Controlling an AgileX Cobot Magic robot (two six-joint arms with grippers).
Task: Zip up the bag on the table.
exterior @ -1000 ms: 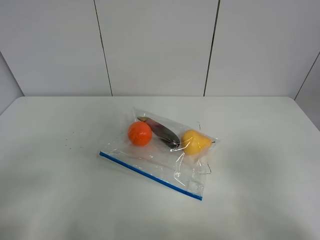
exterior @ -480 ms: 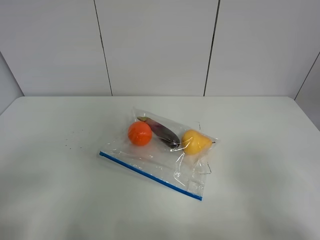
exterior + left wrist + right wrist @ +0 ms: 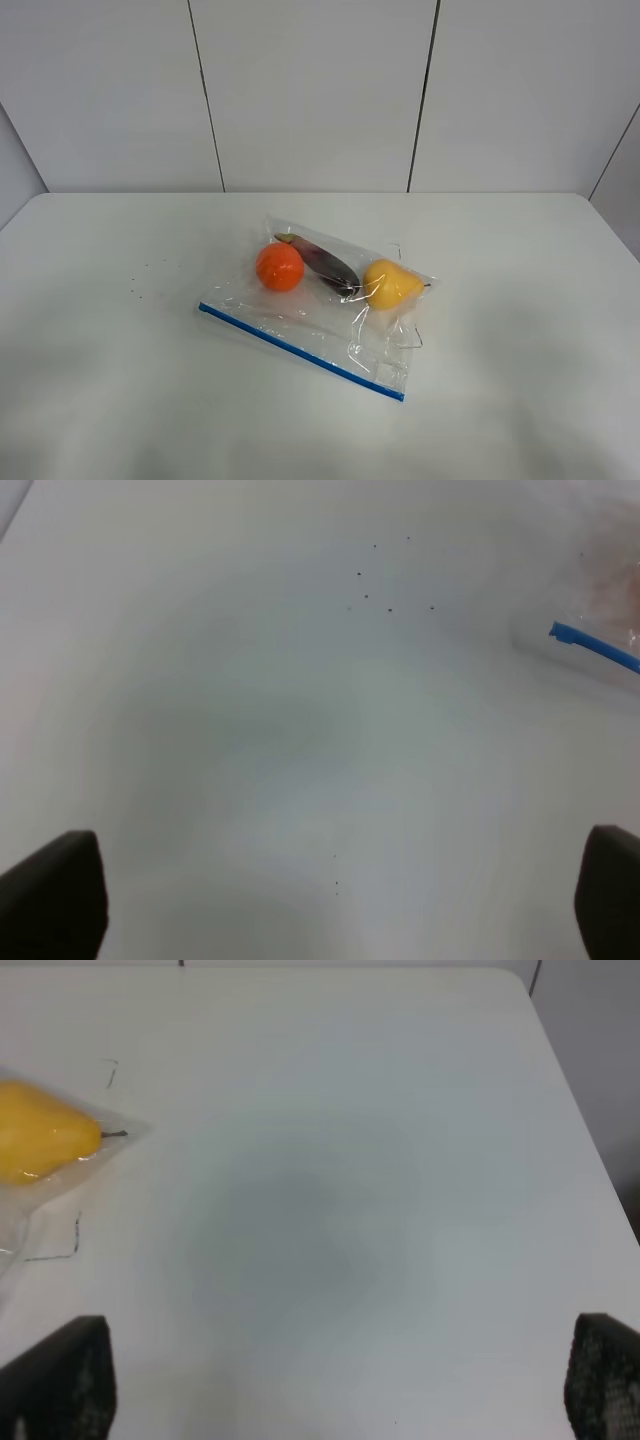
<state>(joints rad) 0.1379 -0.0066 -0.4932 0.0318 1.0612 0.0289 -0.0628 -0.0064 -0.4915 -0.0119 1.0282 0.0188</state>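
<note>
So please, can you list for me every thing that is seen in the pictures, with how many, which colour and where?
table: one, white, fills the lower part of the high view.
bag: one, clear with a blue zipper strip, lying flat near the table's middle.
orange fruit: one, orange, inside the bag, left.
dark long item: one, dark purplish, inside the bag, middle.
yellow pear: one, yellow, inside the bag, right.
wall panels: white, behind the table.
left tool: one, black, open, over bare table.
right tool: one, black, open, over bare table.
</note>
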